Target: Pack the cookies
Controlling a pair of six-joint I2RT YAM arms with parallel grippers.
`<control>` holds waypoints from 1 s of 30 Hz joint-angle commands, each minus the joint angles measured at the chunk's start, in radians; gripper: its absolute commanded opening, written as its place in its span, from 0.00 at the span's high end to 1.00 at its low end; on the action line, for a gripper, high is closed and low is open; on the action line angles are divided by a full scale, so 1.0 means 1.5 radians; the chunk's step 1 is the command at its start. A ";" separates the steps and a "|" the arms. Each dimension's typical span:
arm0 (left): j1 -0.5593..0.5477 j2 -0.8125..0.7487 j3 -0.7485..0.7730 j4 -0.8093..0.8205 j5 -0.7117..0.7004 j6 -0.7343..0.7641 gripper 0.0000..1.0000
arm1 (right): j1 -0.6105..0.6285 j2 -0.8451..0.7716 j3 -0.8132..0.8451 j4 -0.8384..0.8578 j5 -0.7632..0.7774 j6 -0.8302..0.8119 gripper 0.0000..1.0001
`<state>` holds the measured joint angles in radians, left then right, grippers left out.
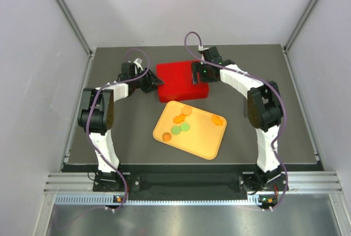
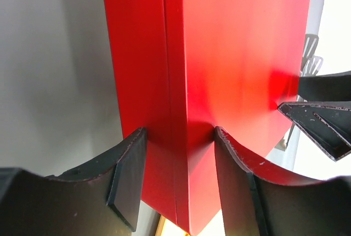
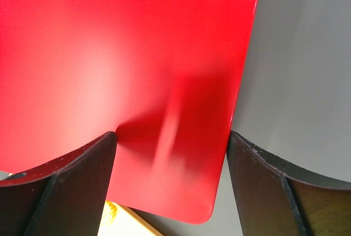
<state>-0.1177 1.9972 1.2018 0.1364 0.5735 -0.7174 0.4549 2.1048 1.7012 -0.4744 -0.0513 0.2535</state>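
As both arms [image 1: 118, 89] [image 1: 241, 79] reach forward, jaws straddle the red box [image 1: 178, 82].

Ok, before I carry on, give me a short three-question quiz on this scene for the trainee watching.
1. True or false: the red box stands open.
2. Where do the cookies lie? A) inside the red box B) on the yellow tray C) on top of the red box
3. All the cookies in view but two are orange. What colour are the odd two?
Key: 1 false, it is closed. 2 B. 3 green, the green cookies.
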 commanded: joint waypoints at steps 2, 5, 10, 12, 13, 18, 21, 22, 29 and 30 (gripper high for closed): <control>-0.064 0.034 -0.056 -0.035 -0.021 -0.007 0.77 | 0.055 0.023 -0.047 0.012 -0.056 0.004 0.23; -0.072 0.037 -0.070 -0.022 -0.034 -0.016 0.79 | 0.051 0.019 -0.053 0.014 -0.056 0.003 0.22; -0.106 0.026 -0.092 0.001 -0.066 -0.030 0.84 | 0.036 0.021 -0.056 0.016 -0.063 0.002 0.24; -0.124 0.014 -0.104 0.010 -0.076 -0.037 0.83 | 0.024 0.023 -0.053 0.017 -0.071 0.002 0.22; -0.128 0.010 -0.106 0.011 -0.078 -0.039 0.83 | 0.019 0.025 -0.051 0.016 -0.074 0.002 0.22; -0.133 -0.031 -0.101 -0.001 -0.078 -0.037 0.81 | -0.014 0.036 -0.018 0.009 -0.114 0.000 0.21; -0.133 -0.056 -0.091 -0.016 -0.081 -0.028 0.73 | -0.028 0.044 0.002 0.005 -0.146 -0.009 0.19; -0.132 -0.062 -0.081 -0.020 -0.083 -0.022 0.69 | -0.032 0.047 0.010 0.006 -0.151 -0.011 0.19; -0.089 -0.100 -0.051 -0.021 -0.089 -0.021 0.45 | -0.039 0.057 0.031 0.006 -0.188 -0.031 0.16; -0.083 -0.100 -0.045 -0.019 -0.086 -0.020 0.43 | -0.039 0.057 0.033 0.005 -0.187 -0.033 0.15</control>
<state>-0.2394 1.8805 1.1000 0.1577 0.3504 -0.7528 0.3641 2.1387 1.7245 -0.4419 -0.2054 0.2150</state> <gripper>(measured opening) 0.564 0.844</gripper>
